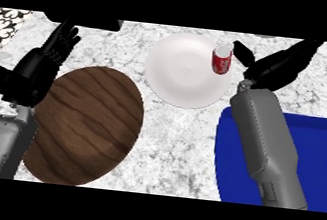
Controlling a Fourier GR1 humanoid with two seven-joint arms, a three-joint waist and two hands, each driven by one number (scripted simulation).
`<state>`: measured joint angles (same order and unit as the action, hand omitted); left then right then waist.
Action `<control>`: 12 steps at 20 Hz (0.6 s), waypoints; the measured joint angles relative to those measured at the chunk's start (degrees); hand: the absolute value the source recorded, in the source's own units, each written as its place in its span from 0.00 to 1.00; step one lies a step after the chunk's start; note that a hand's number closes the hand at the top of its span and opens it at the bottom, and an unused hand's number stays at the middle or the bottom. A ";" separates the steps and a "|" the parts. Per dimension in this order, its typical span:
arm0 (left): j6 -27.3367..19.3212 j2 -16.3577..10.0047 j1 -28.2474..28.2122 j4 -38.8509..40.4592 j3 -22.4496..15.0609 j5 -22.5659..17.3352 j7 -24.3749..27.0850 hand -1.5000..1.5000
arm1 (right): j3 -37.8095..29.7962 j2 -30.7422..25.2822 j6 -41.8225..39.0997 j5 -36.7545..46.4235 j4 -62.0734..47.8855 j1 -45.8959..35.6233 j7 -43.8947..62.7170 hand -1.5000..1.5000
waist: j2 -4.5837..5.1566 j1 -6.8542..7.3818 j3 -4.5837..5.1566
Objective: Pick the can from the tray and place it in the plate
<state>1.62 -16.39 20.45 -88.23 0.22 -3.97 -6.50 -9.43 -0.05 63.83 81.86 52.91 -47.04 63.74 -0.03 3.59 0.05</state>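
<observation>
The red can (pixel 222 59) stands up straight at the right edge of the white plate (pixel 177 76), in the upper middle of the frame. It is not in the blue tray (pixel 324 159) at the lower right. The right hand (pixel 275 66) is just to the right of the can, with its fingers spread and holding nothing. The left hand (pixel 58 45) rests open at the upper left, far from the can. The right hand is much nearer. It likely just needs to back off to the right without bumping the tall can.
</observation>
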 measured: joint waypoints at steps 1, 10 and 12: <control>0.19 -0.21 -0.69 -0.51 0.13 -0.17 -0.12 0.50 | 0.97 0.00 1.02 -0.01 0.60 1.49 0.52 0.00 | -0.20 -0.12 0.01; 0.58 -1.50 -2.60 0.37 2.20 -0.45 0.90 0.50 | 12.79 0.05 3.46 0.40 10.37 14.02 4.84 0.00 | -0.97 -2.51 0.06; 0.19 -1.17 -3.31 0.21 2.04 -0.06 1.23 0.50 | 15.20 0.05 3.14 1.07 13.64 17.23 5.99 0.00 | -1.14 -3.06 0.06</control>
<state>1.81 -17.56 17.15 -88.02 2.27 -4.03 -5.27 5.76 0.00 66.97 82.93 66.56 -29.80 69.73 -1.17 0.53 0.11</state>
